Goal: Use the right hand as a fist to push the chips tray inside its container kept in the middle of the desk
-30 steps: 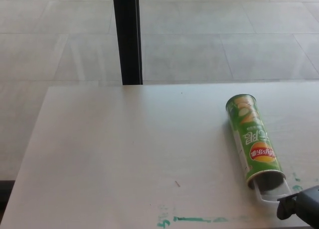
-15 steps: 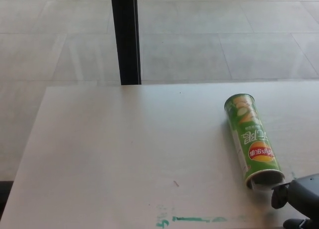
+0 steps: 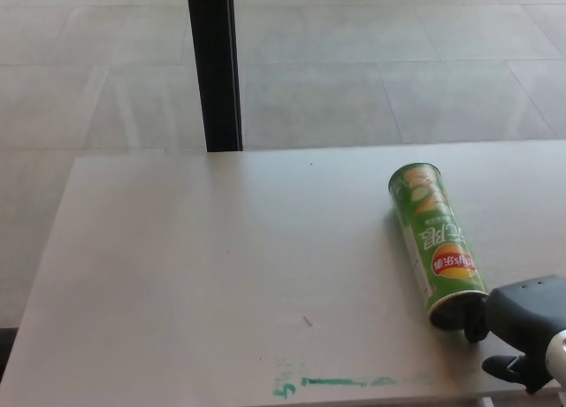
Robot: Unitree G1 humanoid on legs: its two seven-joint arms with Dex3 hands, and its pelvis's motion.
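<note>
Lying green chips container, near-end open

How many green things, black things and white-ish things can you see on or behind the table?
Green: 2, the chips can and the paint smear near the table's front edge.
Black: 2, the right hand and the post behind the table.
Pale: 2, the table and the floor.
Total: 6
</note>
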